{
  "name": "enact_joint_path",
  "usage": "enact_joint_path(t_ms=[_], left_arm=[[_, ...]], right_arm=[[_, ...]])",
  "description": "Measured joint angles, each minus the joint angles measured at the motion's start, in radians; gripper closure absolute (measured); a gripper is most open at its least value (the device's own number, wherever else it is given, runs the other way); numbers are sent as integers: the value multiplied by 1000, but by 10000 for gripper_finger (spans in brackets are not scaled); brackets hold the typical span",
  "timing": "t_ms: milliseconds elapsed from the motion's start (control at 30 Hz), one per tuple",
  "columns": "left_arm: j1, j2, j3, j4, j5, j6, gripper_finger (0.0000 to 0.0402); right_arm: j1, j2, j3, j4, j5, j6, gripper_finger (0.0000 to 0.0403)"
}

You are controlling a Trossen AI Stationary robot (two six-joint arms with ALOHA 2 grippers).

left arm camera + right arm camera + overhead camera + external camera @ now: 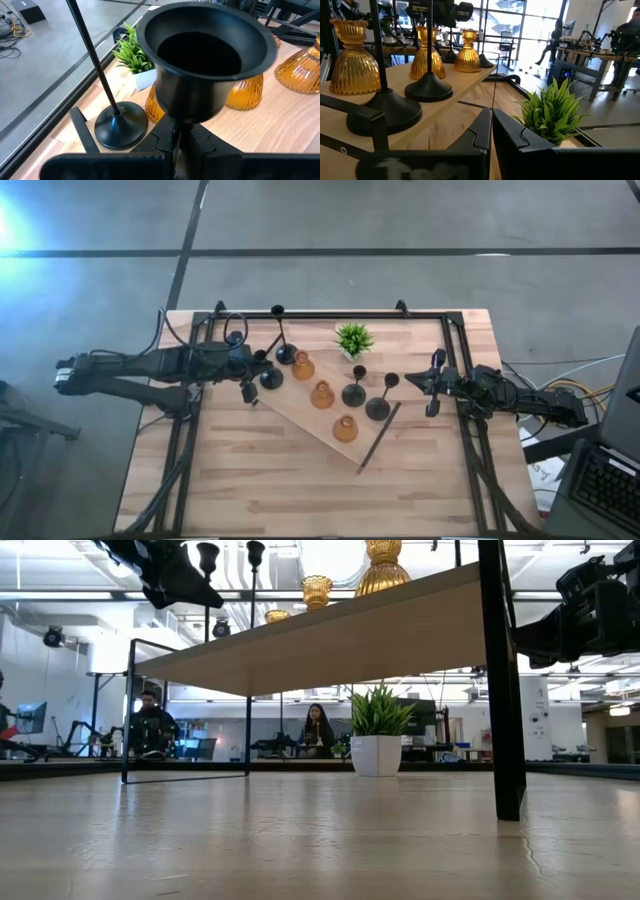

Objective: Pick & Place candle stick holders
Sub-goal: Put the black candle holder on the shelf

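Left tool (249, 388) clamped on a black holder (271, 377) at the tray's (300, 422) left end; right tool (432, 385) shut, empty.

High view: 3 amber holders (322, 394) and more black ones stand upright on the tray, nearer the left arm. Low view: tray underside hides most bases. Left wrist view: the held holder's cup (207, 55) fills the frame, stem upright, fingertips hidden. Right wrist view: plant (551, 114) just beside the tray.

No writing can be read anywhere from here; the candle holders (322, 394), the wooden tray (300, 423), the plant pot (377, 754) and the tabletop (250, 480) carry no label, brand, number or sign.
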Motion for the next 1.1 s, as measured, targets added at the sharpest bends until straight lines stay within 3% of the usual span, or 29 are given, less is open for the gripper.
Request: enact_joint_path(t_ms=[300, 567, 1100], left_arm=[[0, 0, 0, -1, 8, 13, 385], [-1, 2, -5, -12, 75, 49, 345], [-1, 1, -5, -5, 65, 64, 292]], right_arm=[[0, 0, 0, 0, 0, 0, 394], [0, 0, 0, 0, 0, 0, 394], [0, 0, 0, 0, 0, 0, 394]])
